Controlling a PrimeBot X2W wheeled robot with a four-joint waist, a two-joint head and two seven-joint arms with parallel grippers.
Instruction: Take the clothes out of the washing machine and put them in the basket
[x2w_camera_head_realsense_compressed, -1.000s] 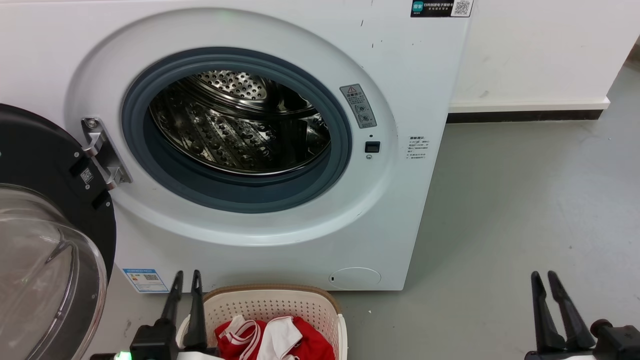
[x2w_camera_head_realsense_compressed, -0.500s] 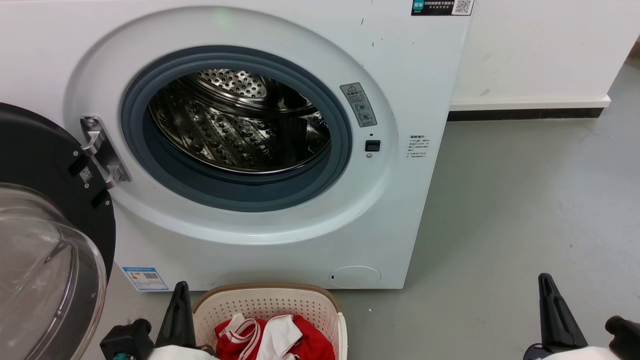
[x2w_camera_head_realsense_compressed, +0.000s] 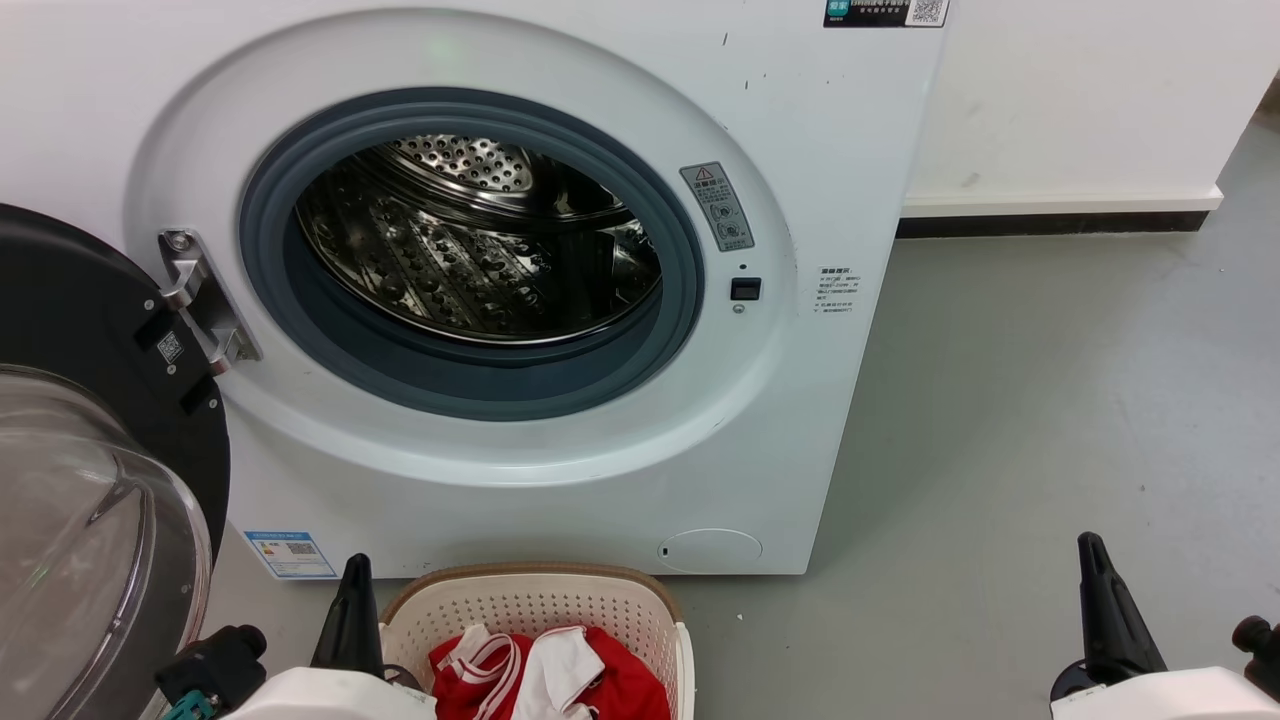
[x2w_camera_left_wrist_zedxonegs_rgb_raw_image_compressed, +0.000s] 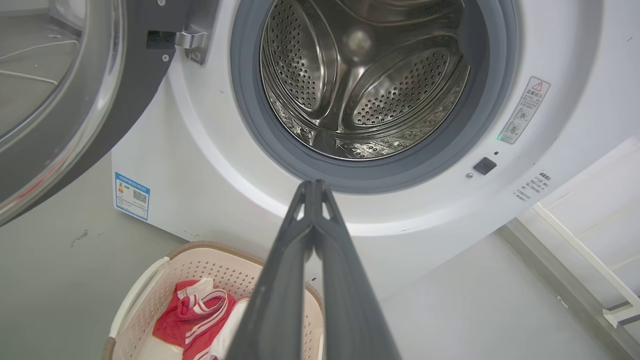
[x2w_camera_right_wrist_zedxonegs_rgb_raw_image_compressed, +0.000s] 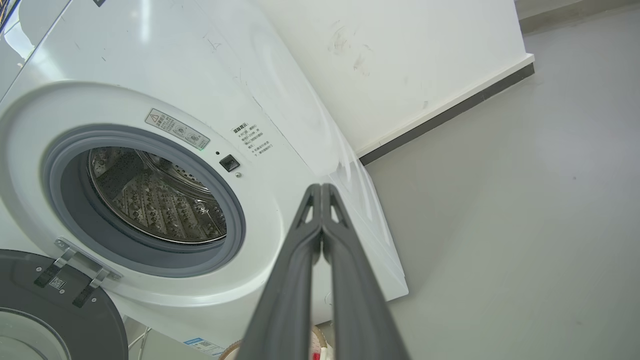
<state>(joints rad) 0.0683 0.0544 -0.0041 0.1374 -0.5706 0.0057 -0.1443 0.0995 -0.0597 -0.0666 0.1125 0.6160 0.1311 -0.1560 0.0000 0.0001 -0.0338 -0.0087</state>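
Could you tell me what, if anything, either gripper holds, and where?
Nothing: the left gripper and right gripper are both shut empty; the clothes lie in the basket.

Washer (x2w_camera_head_realsense_compressed: 860, 150) front: grey sticker (x2w_camera_head_realsense_compressed: 717, 208) with red warning triangle; top label (x2w_camera_head_realsense_compressed: 885, 12) with QR code; blue label (x2w_camera_head_realsense_compressed: 291, 553) bottom left, QR code; print too small to read

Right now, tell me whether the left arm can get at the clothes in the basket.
Probably yes. The left end effector sits beside the open-topped basket, and the clothes lie uncovered inside; nothing stands between.
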